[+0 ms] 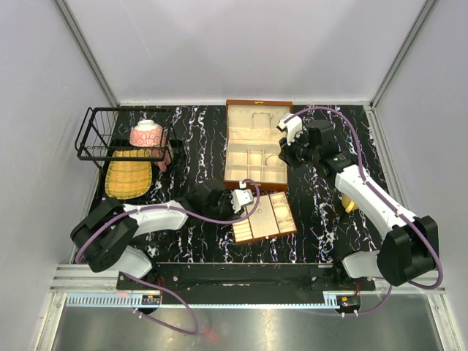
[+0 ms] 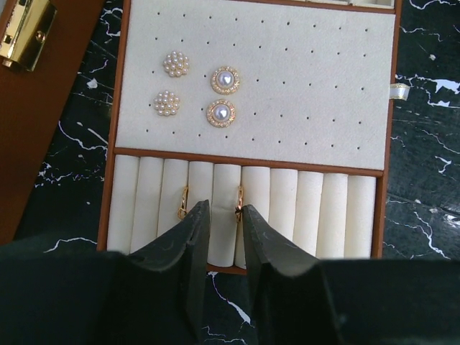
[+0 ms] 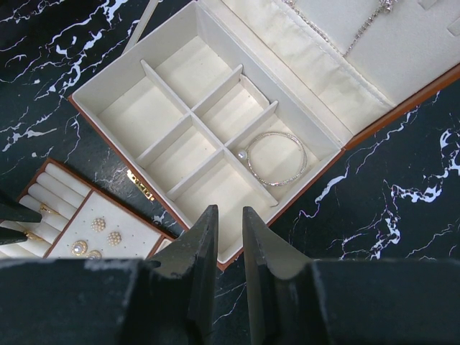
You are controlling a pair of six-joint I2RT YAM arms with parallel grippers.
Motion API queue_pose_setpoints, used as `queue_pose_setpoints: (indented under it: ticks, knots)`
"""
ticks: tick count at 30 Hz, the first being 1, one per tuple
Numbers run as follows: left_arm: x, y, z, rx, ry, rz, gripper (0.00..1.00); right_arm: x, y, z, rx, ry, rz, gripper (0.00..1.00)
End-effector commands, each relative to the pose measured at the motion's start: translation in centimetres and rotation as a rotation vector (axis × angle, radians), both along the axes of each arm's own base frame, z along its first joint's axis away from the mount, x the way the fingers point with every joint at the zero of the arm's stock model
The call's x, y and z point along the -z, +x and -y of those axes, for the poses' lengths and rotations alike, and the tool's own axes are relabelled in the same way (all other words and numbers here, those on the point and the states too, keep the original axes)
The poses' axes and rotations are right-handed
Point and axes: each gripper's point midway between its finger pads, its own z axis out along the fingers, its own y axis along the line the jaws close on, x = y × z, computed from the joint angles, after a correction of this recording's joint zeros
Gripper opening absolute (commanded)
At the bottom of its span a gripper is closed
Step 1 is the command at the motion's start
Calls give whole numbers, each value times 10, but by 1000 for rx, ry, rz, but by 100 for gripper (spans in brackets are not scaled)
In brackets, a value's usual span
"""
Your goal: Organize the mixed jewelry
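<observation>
From above, the brown box (image 1: pixel 257 142) lies open on the worktop (image 1: pixel 322 212), its tray (image 1: pixel 265 217) just in front and a wire basket (image 1: pixel 117 155) well to its left. Seen from the left wrist, the left fingers (image 2: pixel 195 224) hover parted, empty, over that tray, gold rings (image 2: pixel 183 204) at their tips. From the right wrist, the right fingers (image 3: pixel 205 230) hover parted, empty, over the box's right wall, a bangle (image 3: pixel 244 154) inside ahead.

1. Right hand (image 3: pixel 224 237): fingers slightly apart, nothing between them, hanging over the right edge of the open brown box (image 3: pixel 100 126).
2. Box: cream lining, six compartments. A pale bangle (image 3: pixel 277 159) with one pearl lies flat in the end compartment beside the lid (image 3: pixel 402 65).
3. Fine chain (image 3: pixel 359 32) lies on the lid lining.
4. Tray (image 3: pixel 136 233) on the black marble tabletop (image 3: pixel 388 208), just beside the box: pearl studs (image 3: pixel 98 224) on the pad, gold rings (image 3: pixel 44 209) in the rolls.
</observation>
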Motion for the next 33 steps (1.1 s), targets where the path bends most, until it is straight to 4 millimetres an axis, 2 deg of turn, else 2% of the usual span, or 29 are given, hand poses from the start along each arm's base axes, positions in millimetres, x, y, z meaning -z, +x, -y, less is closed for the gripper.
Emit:
queue_pose_setpoints:
  ticks: [1,19,33]
  knots:
    - [-8,-2,4,22,-20,14,28,-13,5,0,5,22,44,26]
    - [-23,0,15,43,-59,15,30,-12,4,0,5,19,42,26]
    - [-19,3,19,40,-50,-5,33,-10,3,1,5,15,43,26]
